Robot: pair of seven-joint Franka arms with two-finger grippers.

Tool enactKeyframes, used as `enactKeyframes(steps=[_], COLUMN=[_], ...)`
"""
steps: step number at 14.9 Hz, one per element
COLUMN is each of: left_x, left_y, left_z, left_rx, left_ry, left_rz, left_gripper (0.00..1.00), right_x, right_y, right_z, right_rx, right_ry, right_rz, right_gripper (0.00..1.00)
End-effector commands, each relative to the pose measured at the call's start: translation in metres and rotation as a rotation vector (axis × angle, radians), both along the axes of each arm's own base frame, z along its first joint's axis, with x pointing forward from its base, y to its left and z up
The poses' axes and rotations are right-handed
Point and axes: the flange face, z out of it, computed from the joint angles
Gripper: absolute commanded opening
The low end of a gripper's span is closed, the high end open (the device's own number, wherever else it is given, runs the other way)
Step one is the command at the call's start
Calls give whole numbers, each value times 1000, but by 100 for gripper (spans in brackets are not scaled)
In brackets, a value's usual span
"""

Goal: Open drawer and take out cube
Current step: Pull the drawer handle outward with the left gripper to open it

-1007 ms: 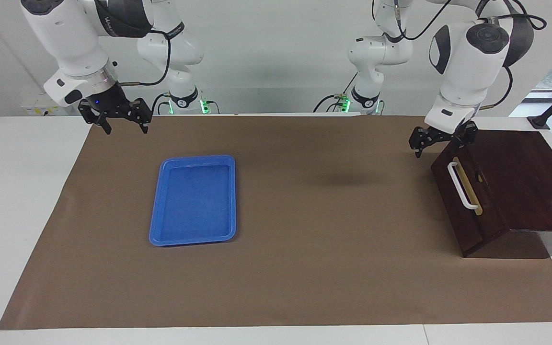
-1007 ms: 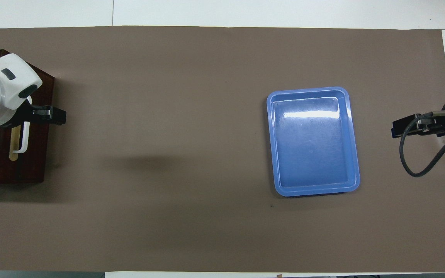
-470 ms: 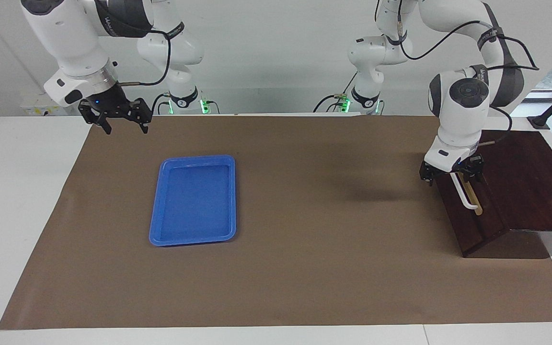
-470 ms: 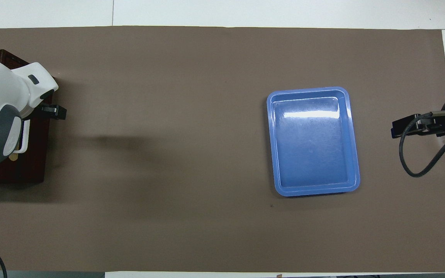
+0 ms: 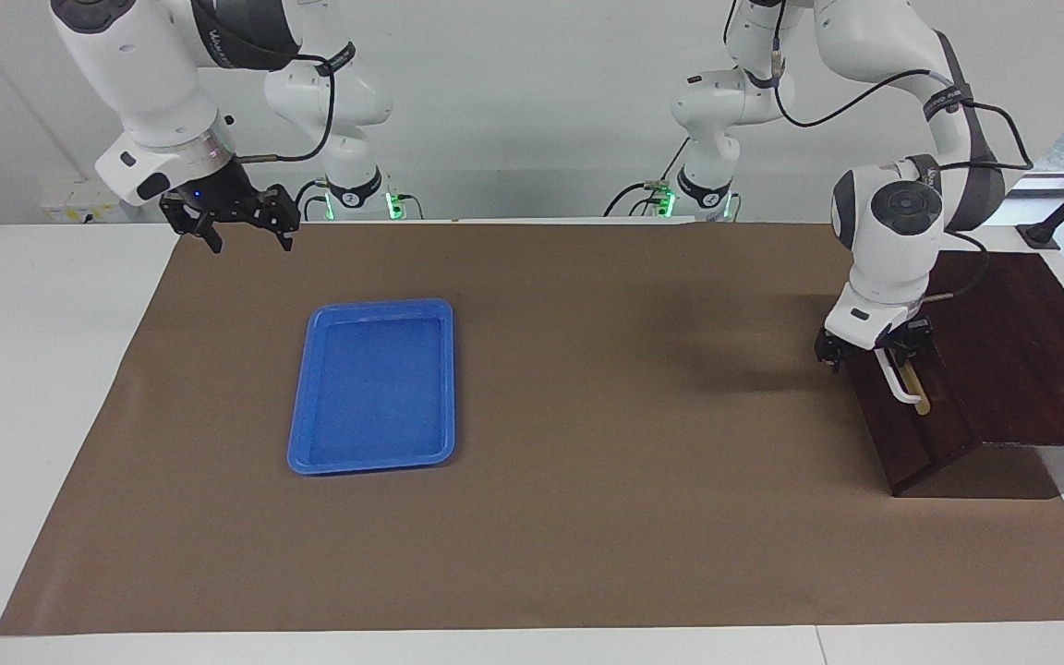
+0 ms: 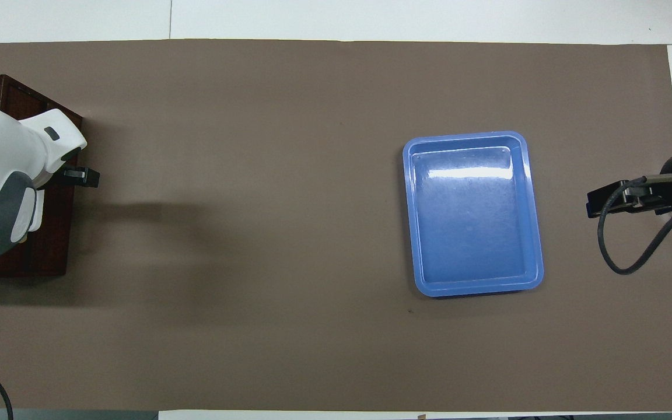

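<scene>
The drawer (image 5: 906, 439) is shut in the dark wooden box (image 5: 1012, 360) at the left arm's end of the table. Its white bar handle (image 5: 900, 388) lies on a brass strip. My left gripper (image 5: 874, 353) is down at the handle's end nearer the robots, open, with one finger on each side of the bar. In the overhead view the wrist hides the handle and only one of its fingers (image 6: 83, 175) shows beside the drawer front (image 6: 53, 239). My right gripper (image 5: 235, 226) waits open in the air over the mat's end. The cube is hidden.
A blue plastic tray (image 5: 372, 385) lies empty on the brown mat (image 5: 587, 462), toward the right arm's end; it also shows in the overhead view (image 6: 473, 213). The right gripper (image 6: 598, 201) hangs past the tray at that end.
My left gripper came down from above the box's top edge onto the drawer handle, its wrist turning upright. The right gripper shifted slightly. The drawer has not moved.
</scene>
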Motion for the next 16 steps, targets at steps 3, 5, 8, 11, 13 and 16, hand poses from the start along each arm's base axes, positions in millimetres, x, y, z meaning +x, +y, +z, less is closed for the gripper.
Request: enactKeyframes(steps=[3, 5, 8, 11, 13, 16], left_x=[-10, -11, -13, -17, -20, -25], left_y=[-3, -10, -37, -71, -83, -108], left_z=[-8, -9, -8, -8, -8, -8], left_rx=[10, 11, 9, 6, -4, -56], left_ry=[-10, -5, -2, 2, 11, 19], left_rz=[-37, -52, -93, -146, -150, -147], left_gripper=[100, 100, 100, 100, 100, 100], right_x=[-6, -7, -7, -7, -7, -8], right_y=[2, 3, 3, 4, 4, 5], right_z=[2, 2, 2, 1, 0, -2], right_rx=[-5, -3, -4, -1, 0, -4], right_ry=[12, 13, 12, 13, 13, 14], right_rz=[13, 13, 12, 8, 7, -24], right_gripper=[100, 100, 100, 100, 100, 100])
